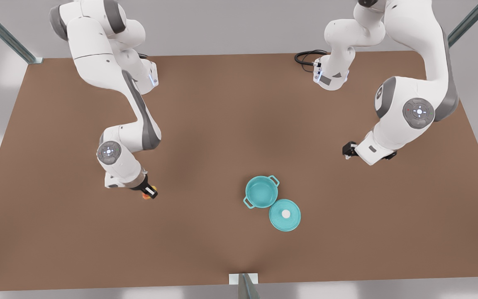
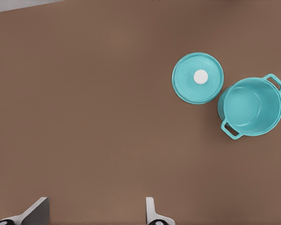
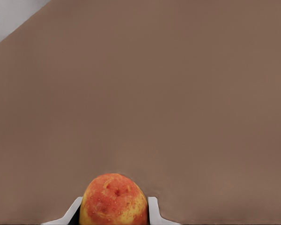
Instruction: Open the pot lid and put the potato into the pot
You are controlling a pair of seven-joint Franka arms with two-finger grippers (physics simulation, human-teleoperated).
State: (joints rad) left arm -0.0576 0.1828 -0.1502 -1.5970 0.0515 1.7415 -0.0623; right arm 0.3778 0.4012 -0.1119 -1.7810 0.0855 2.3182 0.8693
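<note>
The teal pot (image 1: pixel 261 192) stands uncovered on the brown table, its inside bare; it also shows as pot (image 2: pixel 250 107). The pot lid (image 1: pixel 285 214), white knob up, lies flat on the table right beside it; the lid (image 2: pixel 198 78) shows too. On the front view's left, my right gripper (image 1: pixel 149 192) is low at the table, shut on the yellow-and-red potato (image 1: pixel 145 196). In the right wrist view its fingers press both sides of the potato (image 3: pixel 113 199). My left gripper (image 1: pixel 349 149) waits open on the front view's right, away from the pot, fingers (image 2: pixel 152 213) spread with nothing between.
The brown table (image 1: pixel 222 124) reaches wide around the pot. A black cable (image 1: pixel 307 57) loops near the far arm base. A small bracket (image 1: pixel 243 279) sits at the table's near edge. Metal frame posts (image 1: pixel 2 33) stand at the far corners.
</note>
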